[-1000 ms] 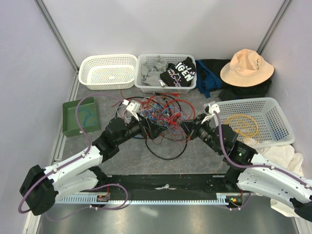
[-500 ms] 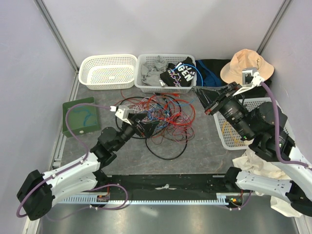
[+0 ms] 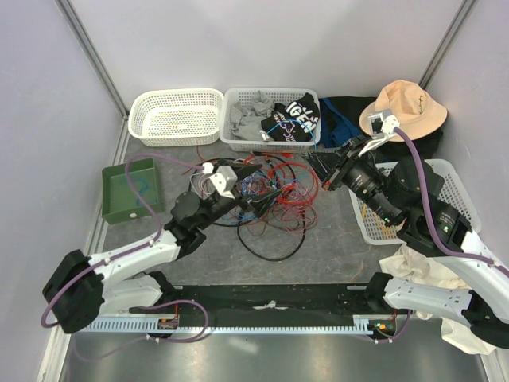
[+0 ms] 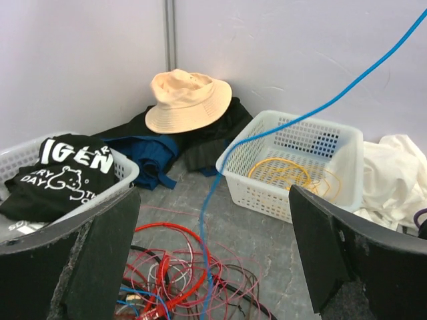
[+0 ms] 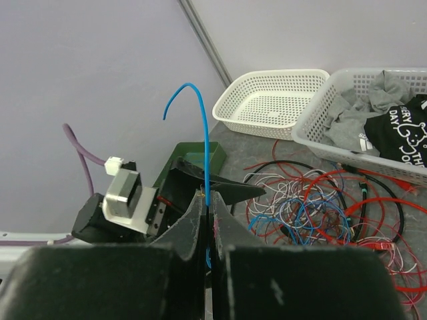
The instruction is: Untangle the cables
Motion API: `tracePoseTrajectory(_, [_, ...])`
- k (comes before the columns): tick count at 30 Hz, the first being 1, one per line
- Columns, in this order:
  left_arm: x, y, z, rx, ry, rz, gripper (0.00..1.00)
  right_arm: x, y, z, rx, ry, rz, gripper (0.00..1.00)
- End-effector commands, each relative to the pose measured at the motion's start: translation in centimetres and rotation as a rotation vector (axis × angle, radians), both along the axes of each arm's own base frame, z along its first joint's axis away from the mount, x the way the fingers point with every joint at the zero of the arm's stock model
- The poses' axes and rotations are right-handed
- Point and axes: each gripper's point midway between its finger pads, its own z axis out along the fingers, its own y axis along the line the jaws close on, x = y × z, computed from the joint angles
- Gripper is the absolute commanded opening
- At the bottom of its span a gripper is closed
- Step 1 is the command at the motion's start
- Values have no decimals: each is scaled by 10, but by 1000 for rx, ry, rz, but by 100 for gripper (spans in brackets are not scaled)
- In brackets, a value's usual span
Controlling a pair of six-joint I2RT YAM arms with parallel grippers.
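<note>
Loose tangle of cables (image 3: 270,195) heaped mid-counter: red, blue, white and black strands, one black loop sagging toward 6 o'clock. Out of the heap, a single blue cable (image 5: 207,160) drawn up in a slanting line toward 2 o'clock, clear of the counter (image 3: 326,247). Pinched near its far end by the right end effector (image 5: 208,200), jaws closed tight with only that strand between them, a short free end arching over above the fingertips. Held aloft at 2 o'clock of the tangle, apart from the rest of the heap.

Over the 9 o'clock edge of the tangle, the left end effector (image 3: 256,187), spread wide, nothing between its fingers (image 4: 100,260); clear of the wires beneath.

At 3 o'clock of the heap, a separate yellow cable (image 4: 287,172) coiled inside a white basket (image 3: 465,199). At 12 o'clock, a second basket (image 3: 270,146) with grey and black clothes; at 11 o'clock, a third basket (image 3: 175,118). At 1 o'clock, in the far corner, a peach hat (image 3: 402,111) on dark clothing. At 9 o'clock, well apart from the wires, a green tray (image 3: 119,199). At 4 o'clock, just beside the basket with the yellow coil, a white cloth (image 3: 413,259).
</note>
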Motion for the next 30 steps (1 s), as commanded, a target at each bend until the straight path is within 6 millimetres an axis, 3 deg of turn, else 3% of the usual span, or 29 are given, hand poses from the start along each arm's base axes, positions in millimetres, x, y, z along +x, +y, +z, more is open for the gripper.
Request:
tracePoseTrajectory(1, [5,-20,12,31,-112,-38,98,-8,-3,13,37,-11,21,0])
tracePoseTrajectory(2, [7,-27,2,49,-94,-57,96,-7,-4,13,37,-11,18,0])
tracePoseTrajectory(8, [19,-40,-12,68,-64,-60,77,-8,-7,15,36,-13,12,0])
tracePoseTrajectory(13, [29,-51,-16,92,-62,-64,73,-8,-7,15,35,-12,12,0])
tracePoseTrajectory(16, [31,-56,-11,89,-73,-73,58,-9,-9,15,32,-11,12,0])
tracePoseTrajectory(18, [33,-57,-10,90,-64,-69,38,-10,-12,15,34,-11,1,0])
tracePoseTrajectory(20, [44,-52,-10,107,17,-7,2,-8,-17,12,23,-12,-21,0])
tracePoseTrajectory(21, [47,-49,-10,117,40,17,2,-7,-23,10,20,-11,-43,1])
tracePoseTrajectory(22, [49,-44,-21,151,102,42,2,-7,-26,7,14,-13,-54,10])
tracePoseTrajectory(23, [55,-28,-9,121,130,124,2,-6,-30,5,6,-17,-68,22])
tracePoseTrajectory(24, [58,-20,-8,123,168,166,2,-7,-34,-1,-2,-16,-79,46])
tracePoseTrajectory(25, [60,-8,-18,185,266,220,2,-4,-39,-5,-9,-14,-110,57])
tracePoseTrajectory(26, [66,10,-5,177,294,305,2,-3,-43,-10,-15,-12,-126,64])
tracePoseTrajectory(27, [67,21,-6,208,338,349,2,-2,-44,-20,-31,-1,-139,73])
tracePoseTrajectory(28, [69,30,23,168,357,382,2,1,-47,-27,-41,7,-159,77])
tracePoseTrajectory(29, [69,52,6,249,450,451,2,3,-47,-33,-53,13,-171,79])
tracePoseTrajectory(30, [68,61,16,242,475,469,2,4,-47,-47,-75,24,-176,81])
